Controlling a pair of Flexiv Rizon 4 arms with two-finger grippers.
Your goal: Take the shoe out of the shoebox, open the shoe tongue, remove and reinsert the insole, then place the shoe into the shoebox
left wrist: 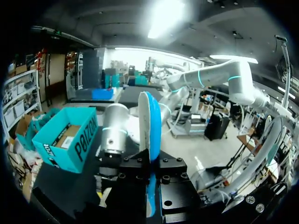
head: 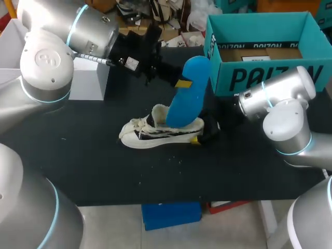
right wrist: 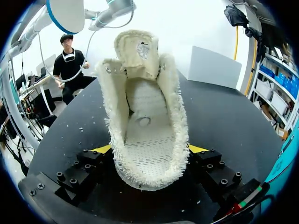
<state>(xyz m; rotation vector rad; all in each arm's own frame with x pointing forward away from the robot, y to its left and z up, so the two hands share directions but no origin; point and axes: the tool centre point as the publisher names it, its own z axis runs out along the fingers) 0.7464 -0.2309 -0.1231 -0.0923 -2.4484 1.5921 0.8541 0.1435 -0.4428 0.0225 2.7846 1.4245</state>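
Shoe: white with black stripes, resting on its sole mid-counter; tongue folded up, interior bare.
Insole: blue, held upright, lower end well above the shoe's opening.
Left tool: clenched on the insole, one finger on each face.
Right tool: clamped on the shoe's heel from both sides.
Shoebox: teal, open, at the counter's far right, apart from the shoe.
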